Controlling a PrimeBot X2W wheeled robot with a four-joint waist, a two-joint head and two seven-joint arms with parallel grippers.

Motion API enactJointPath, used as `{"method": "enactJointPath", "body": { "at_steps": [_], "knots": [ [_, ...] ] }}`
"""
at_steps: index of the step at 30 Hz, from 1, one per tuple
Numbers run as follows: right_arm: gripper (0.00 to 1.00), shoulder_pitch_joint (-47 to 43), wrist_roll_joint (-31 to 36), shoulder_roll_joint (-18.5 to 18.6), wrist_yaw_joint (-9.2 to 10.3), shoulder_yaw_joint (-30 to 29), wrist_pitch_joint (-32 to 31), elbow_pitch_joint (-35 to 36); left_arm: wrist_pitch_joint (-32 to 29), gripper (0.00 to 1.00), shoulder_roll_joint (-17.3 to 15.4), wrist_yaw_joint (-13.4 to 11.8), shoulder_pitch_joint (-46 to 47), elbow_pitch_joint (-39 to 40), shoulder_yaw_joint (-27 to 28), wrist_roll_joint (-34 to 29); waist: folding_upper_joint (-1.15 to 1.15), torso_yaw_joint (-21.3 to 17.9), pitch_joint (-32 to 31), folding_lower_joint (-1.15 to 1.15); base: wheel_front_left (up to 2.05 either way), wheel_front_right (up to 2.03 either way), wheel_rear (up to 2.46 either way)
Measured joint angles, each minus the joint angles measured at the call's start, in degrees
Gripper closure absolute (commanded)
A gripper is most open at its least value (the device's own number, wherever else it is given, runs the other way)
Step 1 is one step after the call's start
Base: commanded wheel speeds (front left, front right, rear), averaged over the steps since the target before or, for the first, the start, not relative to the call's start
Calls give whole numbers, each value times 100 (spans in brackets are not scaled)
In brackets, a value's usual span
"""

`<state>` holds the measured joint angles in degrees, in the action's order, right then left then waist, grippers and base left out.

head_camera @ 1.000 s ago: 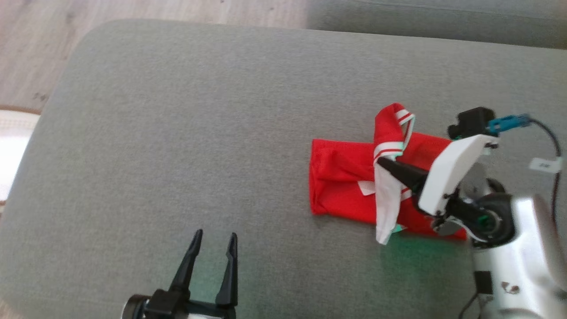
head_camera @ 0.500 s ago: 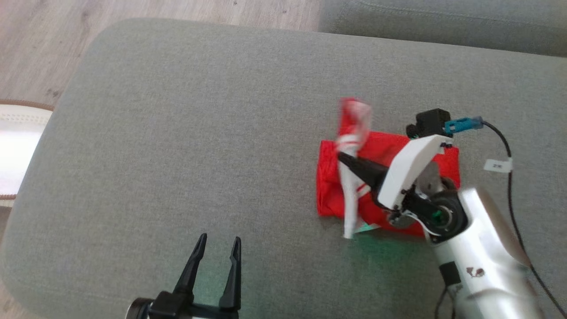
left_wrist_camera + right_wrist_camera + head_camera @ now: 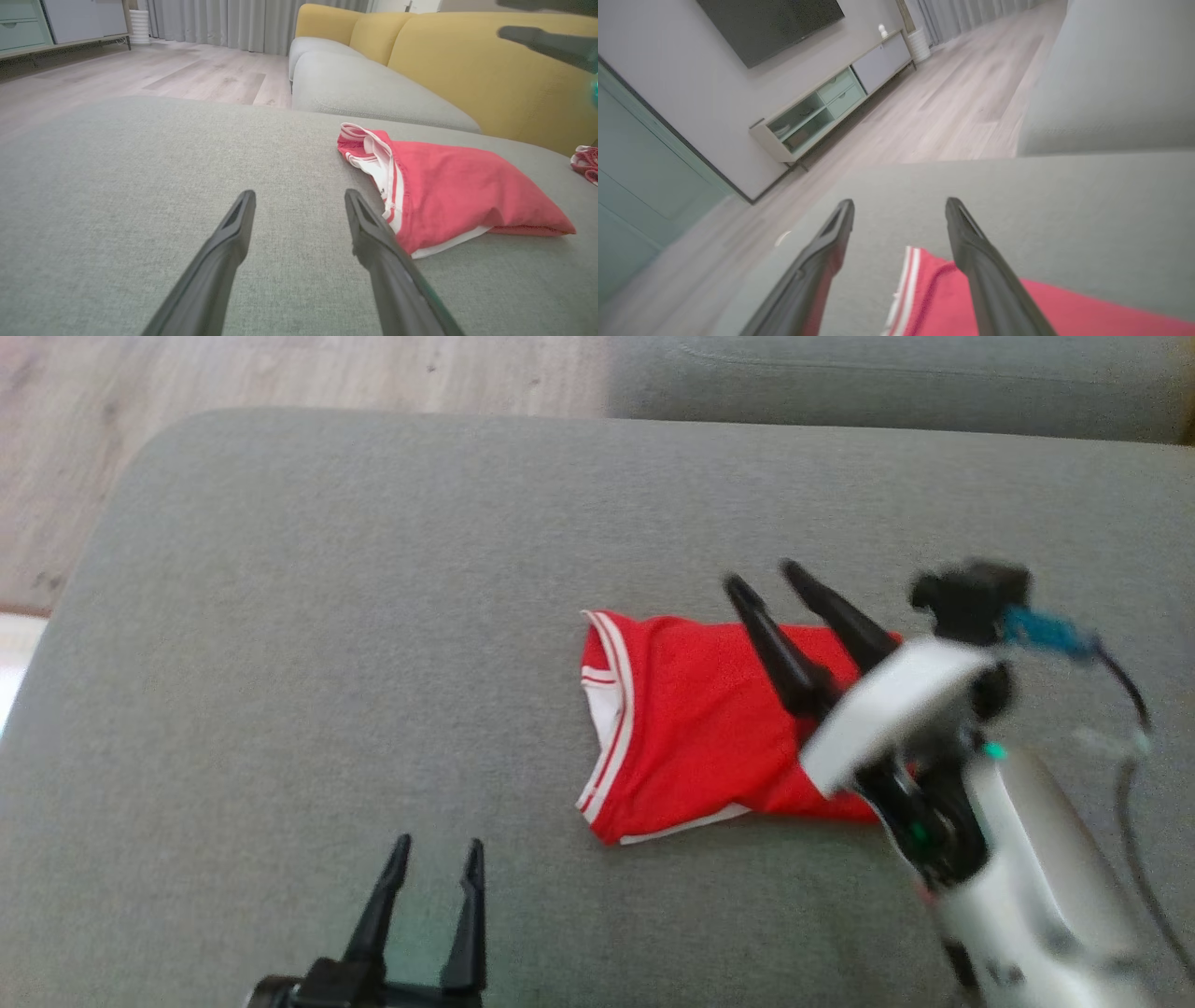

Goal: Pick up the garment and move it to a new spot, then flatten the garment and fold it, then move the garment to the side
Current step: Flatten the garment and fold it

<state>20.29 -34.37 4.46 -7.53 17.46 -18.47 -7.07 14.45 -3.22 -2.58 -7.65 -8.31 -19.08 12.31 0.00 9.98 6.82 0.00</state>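
The red jersey garment with white striped trim [image 3: 691,728] lies on the broad grey fabric cushion [image 3: 327,616], toward 3 o'clock from the cushion's middle in the head view. It is doubled over into a compact, roughly rectangular packet. The striped hem is at its 9 o'clock edge and a sliver of white lining peeks out along 6 o'clock.

The right gripper [image 3: 761,574] hangs over the packet's 2 o'clock corner with its two dark fingers spread wide and pointing toward 11 o'clock. It holds nothing (the arm is motion-blurred, so whether it touches the cloth is hard to say). The left gripper [image 3: 439,843] waits at 7 o'clock from the garment, well apart from it, its fingers parted and empty.

By my reading, the relocating, flattening and folding are essentially done, though the fold is a little puffy and skewed along its lower edge. What seems left is the last step: take hold of the packet and shift it to the side without letting the layers spill open.
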Motion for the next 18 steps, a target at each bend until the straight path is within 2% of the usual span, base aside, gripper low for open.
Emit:
{"method": "enactJointPath", "body": {
  "at_steps": [3, 8, 13, 18],
  "knots": [
    [0, -653, 1028, 371, 0, -249, 468, 441, -1, 0, -2, 8, 3, 67, 176, -84, 0, -157, -53, 0, 0, 0, 0],
    [0, -1601, 1915, 560, 0, -1029, 1234, 639, 0, 0, 1, 101, 4, 116, 364, -218, 0, -373, -153, 0, 0, 0, 0],
    [0, -2191, 2525, 497, 0, -1729, 2080, 519, 0, 0, 0, 219, 11, 87, 458, -288, 0, -460, -291, 0, 0, 0, 0],
    [0, -2748, 2980, 234, 0, -2151, 2828, 45, 0, 0, 2, 319, 7, -104, 635, -385, 0, -471, -503, 0, 0, 0, 0]
  ]
}}
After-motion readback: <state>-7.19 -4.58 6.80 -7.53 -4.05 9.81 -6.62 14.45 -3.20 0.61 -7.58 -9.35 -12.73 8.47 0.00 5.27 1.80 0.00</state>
